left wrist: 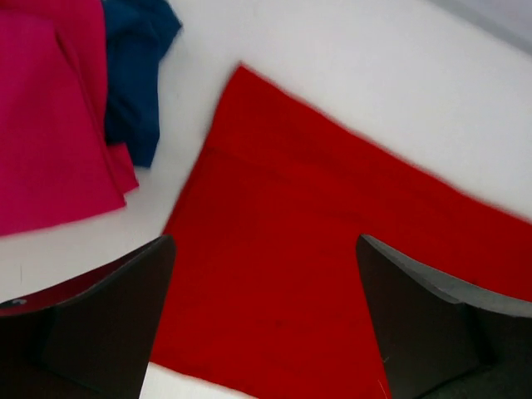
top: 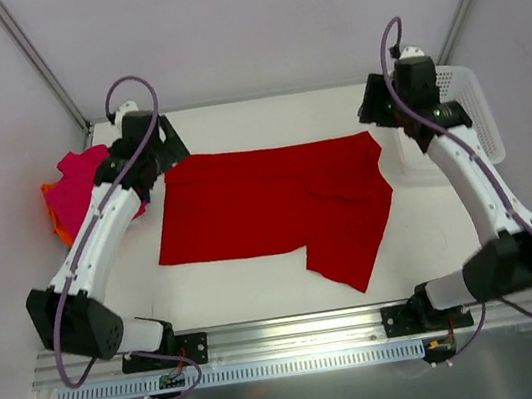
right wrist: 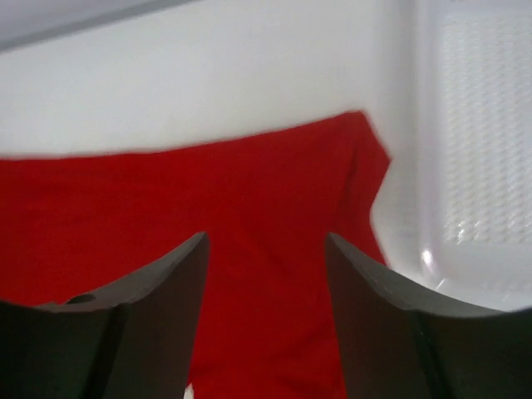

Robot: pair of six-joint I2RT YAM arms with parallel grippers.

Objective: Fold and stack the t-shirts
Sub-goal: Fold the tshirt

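From above, the red t-shirt [top: 267,204] lies spread flat across the middle of the bench [top: 250,288], its long side running left to right and one flap reaching toward the near right. That is probably how it needs to lie before a first fold. The left gripper [top: 161,160] hangs over the shirt's far left corner and the right gripper [top: 385,120] over its far right corner, a matched pair of posts that suits pulling the far edge straight. At the left edge the magenta-pink t-shirt [top: 76,184] sits bunched on the orange t-shirt [top: 55,221], out of the way of the work. The white mesh basket [top: 474,106] stands at the far right corner. From the left wrist, the jaws stand wide apart with nothing between them, red cloth flat beneath. The dark blue t-shirt [left wrist: 133,75] lies crumpled just beside the magenta one, near the red corner but apart from it. From the right wrist, the jaws are likewise parted and empty above the cloth. The red corner ends just beside the basket's rim, so a grasp there calls for care not to snag the plastic.
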